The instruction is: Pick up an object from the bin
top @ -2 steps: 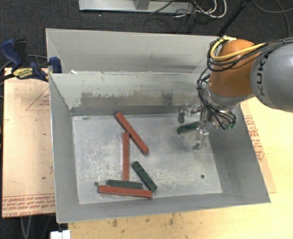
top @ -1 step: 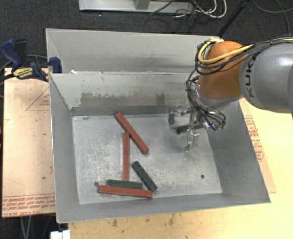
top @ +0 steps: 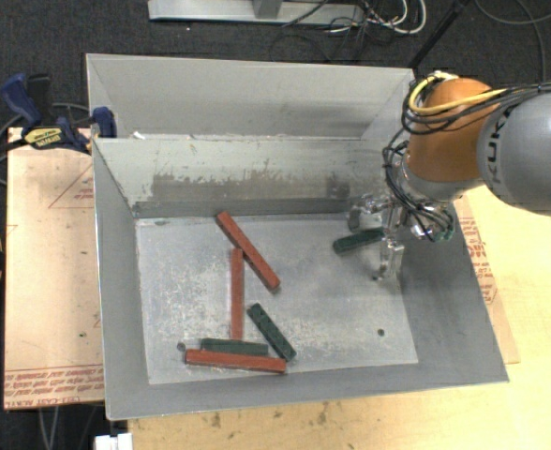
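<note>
Hovering at the frame's right, my gripper (top: 386,249) sits at the right end of a dark green stick (top: 355,244) that runs leftward, nearly level; whether I'm gripping it I cannot tell.

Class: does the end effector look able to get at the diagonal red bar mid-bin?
Probably yes: the red bar lies uncovered on open bin floor, though a green bar sits beside the end effector.

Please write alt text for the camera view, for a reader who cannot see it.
The gripper is at the right side of a grey bin, a dark green bar at its tip. More red and green bars lie scattered at lower left.
</note>
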### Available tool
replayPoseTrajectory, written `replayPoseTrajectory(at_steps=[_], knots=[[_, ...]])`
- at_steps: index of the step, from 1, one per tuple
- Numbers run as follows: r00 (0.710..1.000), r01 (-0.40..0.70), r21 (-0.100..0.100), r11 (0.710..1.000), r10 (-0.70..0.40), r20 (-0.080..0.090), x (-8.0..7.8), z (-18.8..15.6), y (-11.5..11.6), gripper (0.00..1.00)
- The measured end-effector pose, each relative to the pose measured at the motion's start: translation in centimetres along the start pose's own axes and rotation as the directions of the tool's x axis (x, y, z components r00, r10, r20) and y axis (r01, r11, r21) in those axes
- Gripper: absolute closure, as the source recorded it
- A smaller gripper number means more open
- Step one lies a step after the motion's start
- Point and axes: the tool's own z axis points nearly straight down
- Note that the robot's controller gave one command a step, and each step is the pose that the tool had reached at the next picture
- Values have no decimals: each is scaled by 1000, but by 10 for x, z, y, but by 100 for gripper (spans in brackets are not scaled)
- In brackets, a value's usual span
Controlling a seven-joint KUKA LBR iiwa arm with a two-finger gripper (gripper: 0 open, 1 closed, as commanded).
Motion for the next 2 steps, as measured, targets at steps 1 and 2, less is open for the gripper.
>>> replayPoseTrajectory(at_steps=[1,2], knots=[[1000,5,-2,1000,-5,0,-1,-2,4,100],[1000,30,3,1000,-30,8,-2,-144,-6,100]])
